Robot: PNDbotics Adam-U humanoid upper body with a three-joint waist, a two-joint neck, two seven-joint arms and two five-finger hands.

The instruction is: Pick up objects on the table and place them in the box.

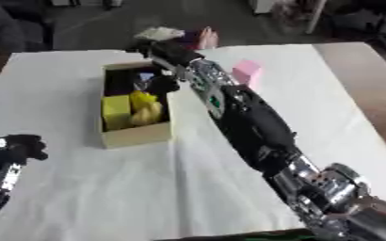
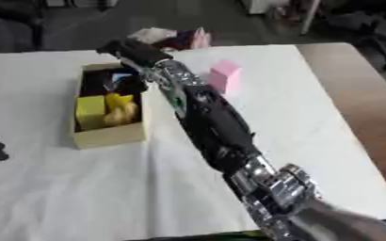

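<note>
- right hand [image 1: 165, 51], black and at the end of the long black and silver right arm [image 1: 254, 127], reaches across the table to the far right corner of the open tan cardboard box [image 1: 135, 134]; its fingers are spread open over the box's rim, and i cannot tell whether they are holding anything.
- left hand [image 1: 17, 147] shows low at the view's left edge, well apart from the box, its black fingers partly open with nothing between them.
- inside the box, toward its near end, sit a yellow block [image 1: 116, 112] and, just beside it on the right, a lumpy yellow soft object [image 1: 148, 108].
- the far end of the box holds dark things with a small patch of blue; their shapes cannot be made out.
- a pink rectangular block [image 1: 246, 73] stands on the white tablecloth [image 1: 130, 188] to the right of the box, on the far side of the right arm and near its wrist.
- beyond the box, at the table's far edge, lies a heap of pale, dark and pink items [image 1: 184, 36], too blurred to name.
</note>
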